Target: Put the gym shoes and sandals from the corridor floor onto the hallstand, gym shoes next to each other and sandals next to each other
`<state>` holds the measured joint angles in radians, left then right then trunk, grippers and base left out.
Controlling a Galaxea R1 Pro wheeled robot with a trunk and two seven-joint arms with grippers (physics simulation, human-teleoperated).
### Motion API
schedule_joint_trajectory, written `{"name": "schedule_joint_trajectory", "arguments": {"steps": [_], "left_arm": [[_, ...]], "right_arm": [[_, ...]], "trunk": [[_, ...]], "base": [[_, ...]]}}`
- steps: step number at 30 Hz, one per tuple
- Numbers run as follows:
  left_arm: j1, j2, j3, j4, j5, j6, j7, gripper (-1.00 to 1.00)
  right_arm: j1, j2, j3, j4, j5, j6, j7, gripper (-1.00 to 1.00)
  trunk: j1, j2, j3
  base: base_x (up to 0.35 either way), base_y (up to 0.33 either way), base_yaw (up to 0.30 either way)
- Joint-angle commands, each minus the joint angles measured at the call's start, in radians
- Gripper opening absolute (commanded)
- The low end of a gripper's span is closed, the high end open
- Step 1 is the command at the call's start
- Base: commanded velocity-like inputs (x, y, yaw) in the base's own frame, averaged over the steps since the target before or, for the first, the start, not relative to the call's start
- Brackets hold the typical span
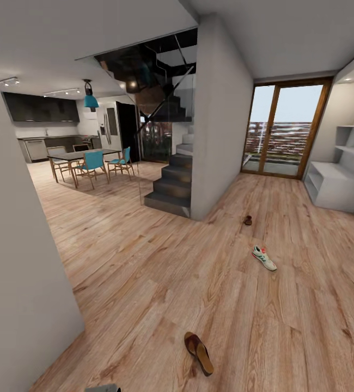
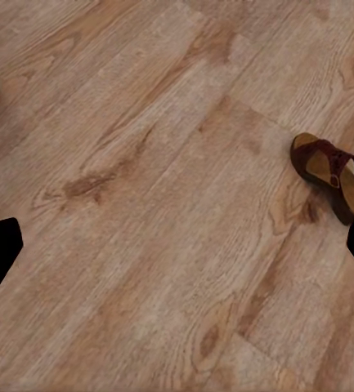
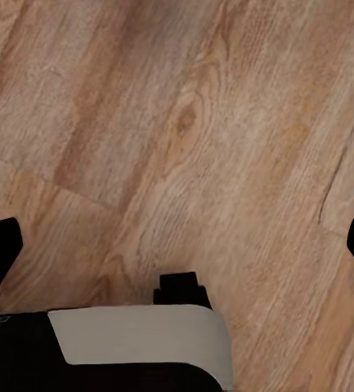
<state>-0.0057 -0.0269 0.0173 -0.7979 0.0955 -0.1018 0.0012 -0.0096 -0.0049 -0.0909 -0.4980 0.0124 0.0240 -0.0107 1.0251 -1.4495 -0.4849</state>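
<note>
A: Where are the shoes?

B: On the floor [image 1: 144, 261], scattered. From the head camera, one sandal [image 1: 199, 352] lies nearest, low in the middle, flat on the planks. The left wrist camera sees it too [image 2: 332, 177], strap up, with bare wood all round it.

A: And the other sandal?

B: A small brown shape [image 1: 248, 220] lies farther off, just right of the grey wall's corner. It is too small to be sure, but it looks like the second one.

A: The gym shoes?

B: One white shoe [image 1: 264, 258] with green and red lies between the two sandals, right of centre, well apart from both. Something brown sits at the right edge, cut off; I can't tell what it is.

A: The rack?

B: The rack [image 1: 335, 185] stands far right, beside the glass door [image 1: 283, 130], pale grey.

A: The jaws?

B: Both stand wide. Each wrist camera shows dark tips at opposite edges, with floor between them. The left gripper [image 2: 177, 253] and the right gripper [image 3: 177, 245] hold nothing.

A: Anything else?

B: Stairs [image 1: 171, 185] in the middle, and a dining table [image 1: 81, 155] with teal chairs far left.
</note>
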Motion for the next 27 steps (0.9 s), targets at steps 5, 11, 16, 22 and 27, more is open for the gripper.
{"name": "schedule_joint_trajectory", "arguments": {"steps": [5, 11, 16, 22, 27], "left_arm": [[0.0, 0.003, 0.001, 0.0, 0.01, -0.002, 0.0, 1.0], [-0.001, 0.004, 0.0, -0.035, 0.008, -0.002, 0.001, 1.0], [-0.006, 0.002, 0.0, -0.198, 0.009, 0.002, 0.004, 1.0], [-0.007, 0.0, -0.002, -0.227, 0.013, 0.003, 0.004, 1.0], [-0.007, -0.004, -0.004, -0.228, 0.015, 0.003, 0.003, 1.0]], "right_arm": [[-0.048, 0.003, 0.001, -0.119, 0.003, 0.194, -0.001, 1.0], [-0.088, 0.003, 0.004, -0.211, 0.003, 0.38, 0.005, 1.0], [-0.091, 0.002, 0.004, -0.222, 0.003, 0.398, 0.004, 1.0], [-0.092, 0.002, 0.003, -0.223, 0.003, 0.399, 0.001, 1.0], [-0.092, 0.002, 0.003, -0.223, 0.003, 0.399, 0.001, 1.0]], "trunk": [[0.0, -0.001, -0.001], [0.0, -0.001, -0.001], [0.0, -0.001, -0.002], [0.0, -0.001, -0.005], [0.0, -0.001, -0.007]], "base": [[0.0, 0.0, 0.0], [0.0, 0.0, 0.0], [0.077, -0.099, 0.122], [0.148, -0.284, 0.264], [0.008, -0.312, 0.282]]}}
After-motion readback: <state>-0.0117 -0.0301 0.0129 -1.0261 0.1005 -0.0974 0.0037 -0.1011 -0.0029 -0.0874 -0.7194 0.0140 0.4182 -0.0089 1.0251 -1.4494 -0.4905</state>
